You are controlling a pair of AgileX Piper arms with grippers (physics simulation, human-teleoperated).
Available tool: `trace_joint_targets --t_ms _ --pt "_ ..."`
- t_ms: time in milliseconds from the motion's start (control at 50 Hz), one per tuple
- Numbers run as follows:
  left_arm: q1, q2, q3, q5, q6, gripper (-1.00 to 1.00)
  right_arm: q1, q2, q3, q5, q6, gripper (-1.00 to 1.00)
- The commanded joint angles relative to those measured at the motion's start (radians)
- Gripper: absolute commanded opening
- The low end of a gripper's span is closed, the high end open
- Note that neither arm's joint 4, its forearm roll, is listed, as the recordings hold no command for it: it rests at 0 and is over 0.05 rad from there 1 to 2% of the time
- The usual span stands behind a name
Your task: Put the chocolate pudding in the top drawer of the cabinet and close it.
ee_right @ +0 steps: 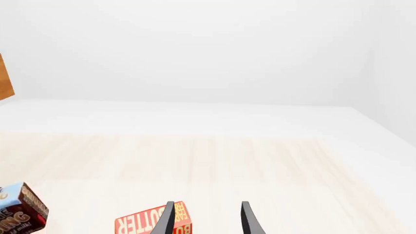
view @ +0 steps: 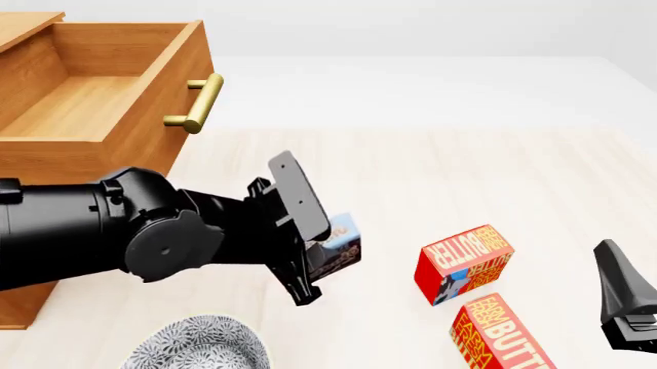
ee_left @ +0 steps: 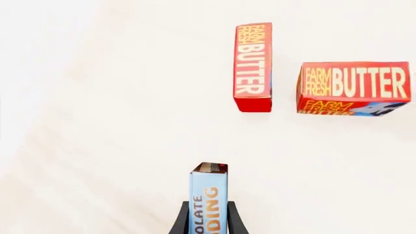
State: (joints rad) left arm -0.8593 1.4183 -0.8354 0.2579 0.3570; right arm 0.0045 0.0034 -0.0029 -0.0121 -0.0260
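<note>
The chocolate pudding (view: 346, 237), a thin box with a pale blue band and a dark brown lower part, hangs above the table with my left gripper (view: 320, 252) shut on it. The left wrist view shows the pudding (ee_left: 208, 192) standing on edge between the two dark fingers (ee_left: 179, 222). At the far left, the top drawer (view: 98, 92) of the wooden cabinet (view: 18, 304) stands pulled out, its brass handle (view: 196, 103) facing the table. The drawer is up and to the left of the held box. My right gripper (ee_right: 208, 219) is open with nothing in it, low at the right edge (view: 619, 296).
Two red-orange butter boxes (view: 464, 261) (view: 500, 334) lie on the pale wood table between the arms, to the right of the held pudding. One butter box (ee_right: 151, 222) lies just beyond my right fingertips. A patterned bowl (view: 195, 347) sits at the near edge under the left arm.
</note>
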Motion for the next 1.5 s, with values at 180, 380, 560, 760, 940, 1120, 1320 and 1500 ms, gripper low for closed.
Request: trace_joint_targets --t_ms 180,380,560,760,940,1120,1320,1500 --pt "0.000 -0.079 -0.021 0.014 0.030 -1.00 -0.001 -0.001 0.000 0.002 0.004 1.00" --pt "0.047 -0.173 -0.038 0.045 0.059 -1.00 -0.001 -0.001 0.000 0.002 0.004 1.00" --pt "0.022 -0.174 -0.092 0.098 0.055 -1.00 -0.001 -0.001 0.000 0.002 0.004 1.00" --pt "0.019 -0.203 -0.129 0.135 0.069 -1.00 -0.001 -0.001 0.000 0.002 0.004 1.00" --pt "0.026 -0.244 -0.157 0.169 0.081 -1.00 -0.001 -0.001 0.000 0.002 0.004 1.00" --pt "0.024 -0.263 -0.183 0.183 0.076 -1.00 -0.001 -0.001 0.000 0.002 0.003 1.00" --pt "0.034 -0.297 -0.229 0.201 0.065 -1.00 -0.001 -0.001 0.000 0.002 0.004 1.00" --pt "0.053 -0.324 -0.258 0.218 0.056 -1.00 -0.001 -0.001 0.000 0.002 0.003 1.00"
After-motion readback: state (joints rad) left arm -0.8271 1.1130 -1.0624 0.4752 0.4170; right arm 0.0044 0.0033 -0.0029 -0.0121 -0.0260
